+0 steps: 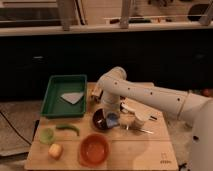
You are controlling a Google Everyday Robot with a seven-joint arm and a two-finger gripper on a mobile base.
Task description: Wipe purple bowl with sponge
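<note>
The purple bowl (99, 120) is small, round and nearly black, in the middle of the wooden table (140, 147). The light-blue sponge (113, 119) is at the bowl's right rim, under the end of my white arm. My gripper (112, 114) points down onto the sponge at the bowl's right side. The arm reaches in from the right and hides part of the bowl's far rim.
A green tray (55, 95) at the back left holds a grey cloth piece (73, 97). An orange-red bowl (94, 148) is at the front. A light-green cup (47, 135), a green pepper (68, 129) and a yellow fruit (55, 150) lie front left. A white cup (136, 120) and utensils lie right.
</note>
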